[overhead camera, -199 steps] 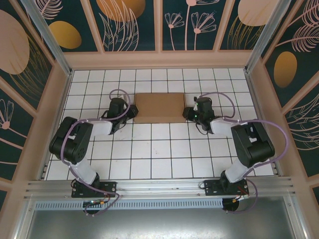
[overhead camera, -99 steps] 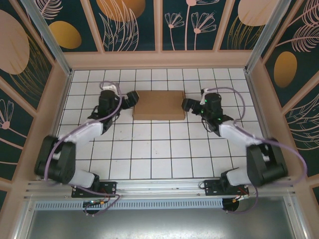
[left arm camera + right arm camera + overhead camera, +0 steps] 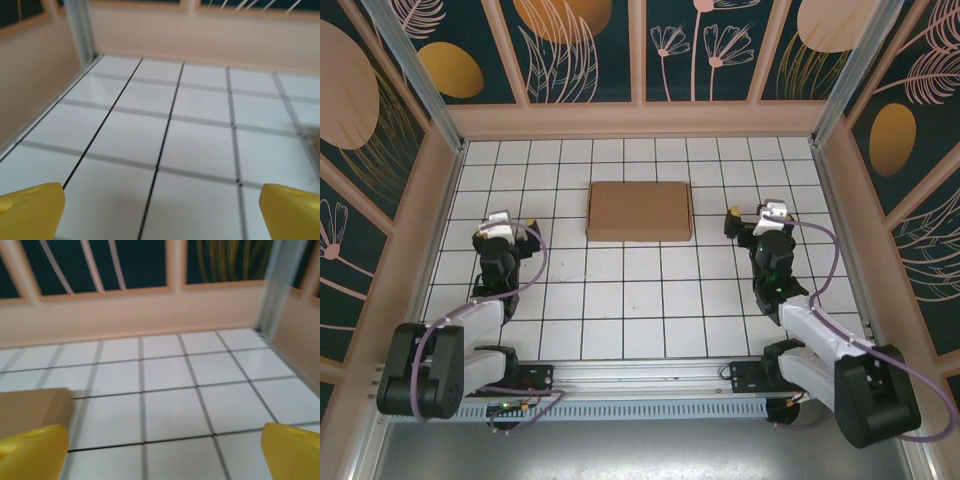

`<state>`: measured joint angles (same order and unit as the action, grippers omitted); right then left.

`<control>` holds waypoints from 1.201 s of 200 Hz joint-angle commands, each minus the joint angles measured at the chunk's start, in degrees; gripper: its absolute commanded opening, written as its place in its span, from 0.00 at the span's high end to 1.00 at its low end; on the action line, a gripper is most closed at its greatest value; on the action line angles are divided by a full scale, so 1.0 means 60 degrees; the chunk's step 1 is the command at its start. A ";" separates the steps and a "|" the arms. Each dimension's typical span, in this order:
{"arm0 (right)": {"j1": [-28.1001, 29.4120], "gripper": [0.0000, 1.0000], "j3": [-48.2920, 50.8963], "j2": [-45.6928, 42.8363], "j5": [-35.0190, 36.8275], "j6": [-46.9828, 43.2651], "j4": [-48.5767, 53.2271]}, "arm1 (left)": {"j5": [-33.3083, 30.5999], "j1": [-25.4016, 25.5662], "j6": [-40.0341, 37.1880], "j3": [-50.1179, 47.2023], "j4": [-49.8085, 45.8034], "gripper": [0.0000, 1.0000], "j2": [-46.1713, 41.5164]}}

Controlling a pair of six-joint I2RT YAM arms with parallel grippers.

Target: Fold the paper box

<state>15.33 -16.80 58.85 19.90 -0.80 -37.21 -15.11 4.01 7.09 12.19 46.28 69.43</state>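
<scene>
From the overhead camera you see the paper box (image 3: 639,211) lying flat and closed on the white tiled table (image 3: 640,300), in the far middle of the floor and square to the grid lines. Your left gripper (image 3: 506,230) sits to the near left of it and your right gripper (image 3: 760,222) to the near right. Both are well apart from the cardboard and neither touches it. Both arms are drawn outwards to the sides.

In the left wrist camera, your left gripper (image 3: 160,215) stands spread wide. Its yellow fingertips (image 3: 31,210) sit at the two lower corners of the view, with bare tiles between them and nothing held. The side wall (image 3: 30,85) runs along the left.

In the right wrist camera, your right gripper (image 3: 162,452) is spread just as wide and holds nothing. The paper box (image 3: 32,410) shows as a blurred brown corner at the left edge, just beyond the left yellow fingertip (image 3: 32,452), resting on the tiles. The back wall (image 3: 135,315) lies beyond.
</scene>
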 commanded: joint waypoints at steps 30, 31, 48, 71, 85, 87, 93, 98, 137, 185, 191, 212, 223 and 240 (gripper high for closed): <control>-0.1819 0.01 0.2715 0.3044 -0.1445 -0.0177 -0.8275 | 0.0118 -0.0513 -0.0086 -0.0391 0.4730 0.01 0.2000; -0.1850 0.01 0.2743 0.3136 -0.1546 -0.0191 -0.8427 | 0.0132 -0.0518 -0.0070 -0.0405 0.4807 0.01 0.2092; -0.2060 0.01 0.2768 0.4898 -0.1829 -0.0130 -1.0102 | 0.0805 -0.0580 -0.0233 -0.0704 0.6764 0.01 0.3211; -0.2105 0.01 0.1640 0.5112 -0.2675 -0.0436 -0.8117 | 0.1697 -0.0624 -0.0592 0.0017 0.4936 0.01 0.2978; -0.2465 0.01 0.0961 0.5131 -0.2822 0.0001 -0.6988 | 0.1492 -0.0625 -0.0477 0.0293 0.4334 0.01 0.2975; -0.2515 0.01 0.0882 0.5111 -0.2787 0.0082 -0.6764 | 0.1457 -0.0628 -0.0475 0.0249 0.4413 0.01 0.2974; -0.2734 0.01 0.0740 0.5114 -0.3086 0.0258 -0.6450 | 0.1468 -0.0625 -0.0487 0.0316 0.4303 0.01 0.2978; -0.2892 0.01 0.0709 0.5121 -0.3380 0.0353 -0.6453 | 0.1468 -0.0625 -0.0493 0.0320 0.4262 0.01 0.2971; -0.2910 0.01 0.0702 0.5115 -0.3391 0.0356 -0.6381 | 0.1464 -0.0625 -0.0476 0.0330 0.4272 0.01 0.2978; -0.2685 0.01 0.0796 0.5116 -0.2995 0.0206 -0.6606 | 0.1457 -0.0625 -0.0490 0.0254 0.4368 0.01 0.2925; -0.2698 0.01 0.0787 0.5117 -0.3023 0.0206 -0.6598 | 0.1457 -0.0625 -0.0491 0.0256 0.4370 0.01 0.2931; -0.2701 0.01 0.0792 0.5111 -0.3020 0.0206 -0.6586 | 0.1462 -0.0625 -0.0493 0.0259 0.4371 0.01 0.2922; -0.2702 0.01 0.0789 0.5109 -0.3020 0.0206 -0.6581 | 0.1464 -0.0626 -0.0493 0.0255 0.4368 0.01 0.2931; -0.2702 0.01 0.0793 0.5118 -0.3020 0.0206 -0.6585 | 0.1462 -0.0625 -0.0494 0.0254 0.4364 0.01 0.2938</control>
<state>-1.13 -12.58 90.17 0.99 0.49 -75.57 -7.29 0.67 4.69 13.47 70.63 87.15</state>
